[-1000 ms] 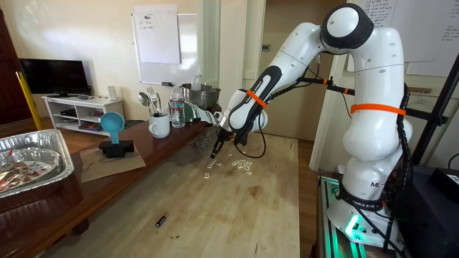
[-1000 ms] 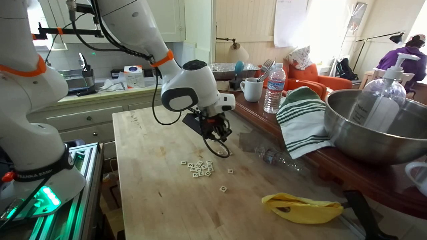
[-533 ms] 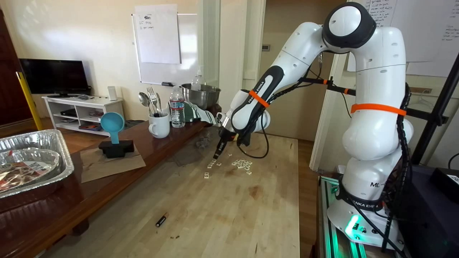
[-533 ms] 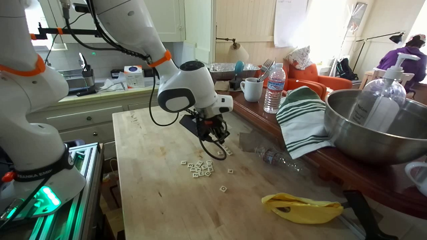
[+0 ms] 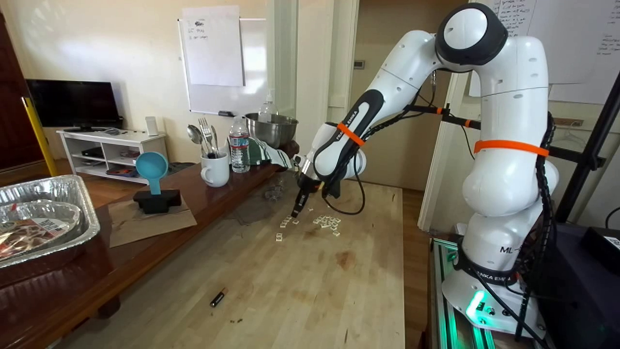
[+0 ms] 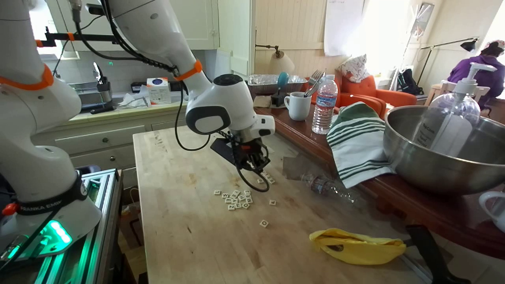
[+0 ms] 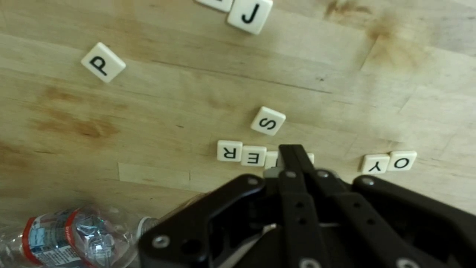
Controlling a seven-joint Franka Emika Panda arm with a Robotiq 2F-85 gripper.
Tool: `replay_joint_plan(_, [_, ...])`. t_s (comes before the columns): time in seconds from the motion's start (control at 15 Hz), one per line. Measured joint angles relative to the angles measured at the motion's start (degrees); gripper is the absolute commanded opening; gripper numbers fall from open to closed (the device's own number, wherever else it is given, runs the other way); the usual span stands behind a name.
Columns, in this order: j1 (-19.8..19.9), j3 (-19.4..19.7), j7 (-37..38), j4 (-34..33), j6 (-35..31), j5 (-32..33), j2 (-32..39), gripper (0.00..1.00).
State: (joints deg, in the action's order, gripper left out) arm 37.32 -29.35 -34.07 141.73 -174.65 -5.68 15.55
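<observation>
Your gripper [image 7: 293,149] has its two fingers pressed together, and you can see no tile pinched between them. It hangs low over the wooden table [image 6: 197,244], with its tips close by a short row of letters [image 7: 259,156]. You can spot the R tile [image 7: 229,150] and the E tile [image 7: 253,158] in that row; the rest is partly hidden behind your fingers. The S tile [image 7: 268,121] lies just beside the row, turned a little crooked. You can't tell for sure if the tips touch anything. The Y tile [image 7: 375,163] and the O tile [image 7: 401,160] sit side by side, apart from the row. A clear bottle [image 7: 74,238] lies on its side near the gripper.

It looks like you are at the lining-up step, by the S tile. With the fingers together, your next move calls for a soft, slow nudge; a pinch would need them spread first. A bump could bend the row.
</observation>
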Motion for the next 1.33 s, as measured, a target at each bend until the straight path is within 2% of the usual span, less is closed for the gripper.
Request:
replay_joint_plan(0.73, [-0.1, 2.2, -4.2, -0.5, 0.7, 1.0, 1.1, 0.0])
replay_joint_plan(1.33, [-3.0, 5.0, -4.2, -2.2, 0.4, 1.8, 3.1, 0.0])
